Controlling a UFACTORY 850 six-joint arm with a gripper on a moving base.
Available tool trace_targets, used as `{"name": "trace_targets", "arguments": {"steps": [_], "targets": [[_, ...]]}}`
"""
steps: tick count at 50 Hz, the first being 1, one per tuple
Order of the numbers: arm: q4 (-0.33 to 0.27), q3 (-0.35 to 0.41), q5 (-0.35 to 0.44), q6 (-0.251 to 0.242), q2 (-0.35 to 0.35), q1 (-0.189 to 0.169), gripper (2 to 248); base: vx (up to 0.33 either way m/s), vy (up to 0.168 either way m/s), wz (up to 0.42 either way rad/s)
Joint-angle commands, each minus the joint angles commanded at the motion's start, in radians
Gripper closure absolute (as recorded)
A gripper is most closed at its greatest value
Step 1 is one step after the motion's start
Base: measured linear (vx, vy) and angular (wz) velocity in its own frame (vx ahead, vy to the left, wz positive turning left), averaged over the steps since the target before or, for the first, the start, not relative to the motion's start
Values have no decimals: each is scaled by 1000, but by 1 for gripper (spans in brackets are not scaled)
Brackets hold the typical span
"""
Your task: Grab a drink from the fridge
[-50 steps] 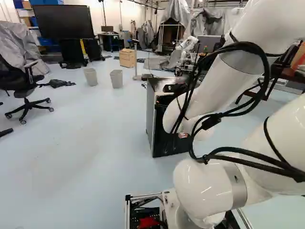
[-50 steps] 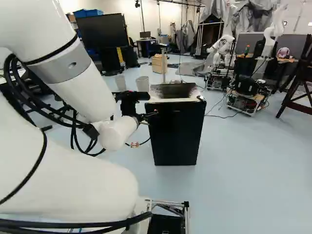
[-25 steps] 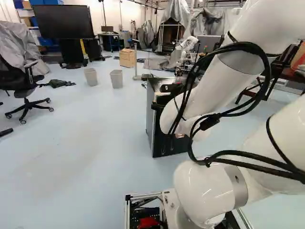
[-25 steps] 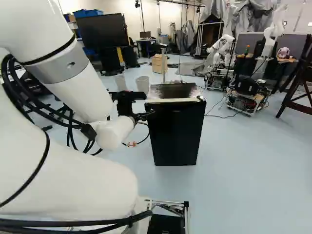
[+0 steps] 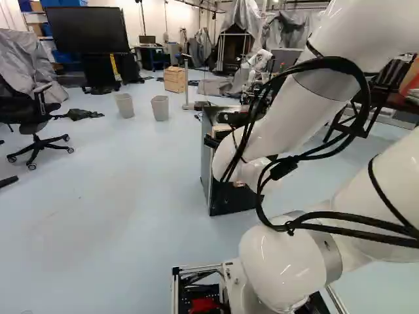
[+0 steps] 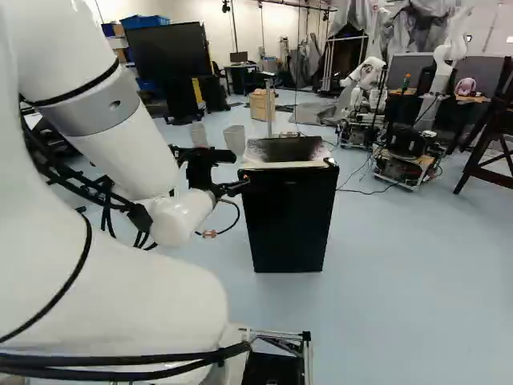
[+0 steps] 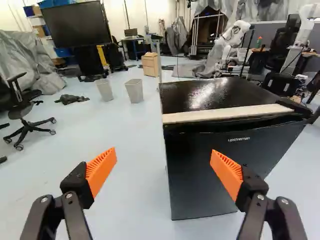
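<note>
Presently, end effector (image 7: 163, 162): spread wide, gripping nothing.
Fridge (image 7: 192, 170): ahead, to the right, seemingly shut; drink hidden.
Door's left edge (image 7: 173, 185): skewed approach could cause slipping or shove the fridge.

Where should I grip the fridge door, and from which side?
Probably the top edge of the door, at the corner away from the black block, coming from the front with the open end effector. Its face is flat with no handle showing, but a dark recess runs below the pale strip; the block looks like a hinge. Whether a finger fits, I can't tell.
</note>
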State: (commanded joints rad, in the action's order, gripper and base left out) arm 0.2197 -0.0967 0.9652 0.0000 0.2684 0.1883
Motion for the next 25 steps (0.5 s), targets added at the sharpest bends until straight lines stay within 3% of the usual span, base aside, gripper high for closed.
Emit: {"name": "trace_targets", "arguments": {"steps": [25], "targets": [[206,-10,53,0,-12,105,3,0,0,0]]}}
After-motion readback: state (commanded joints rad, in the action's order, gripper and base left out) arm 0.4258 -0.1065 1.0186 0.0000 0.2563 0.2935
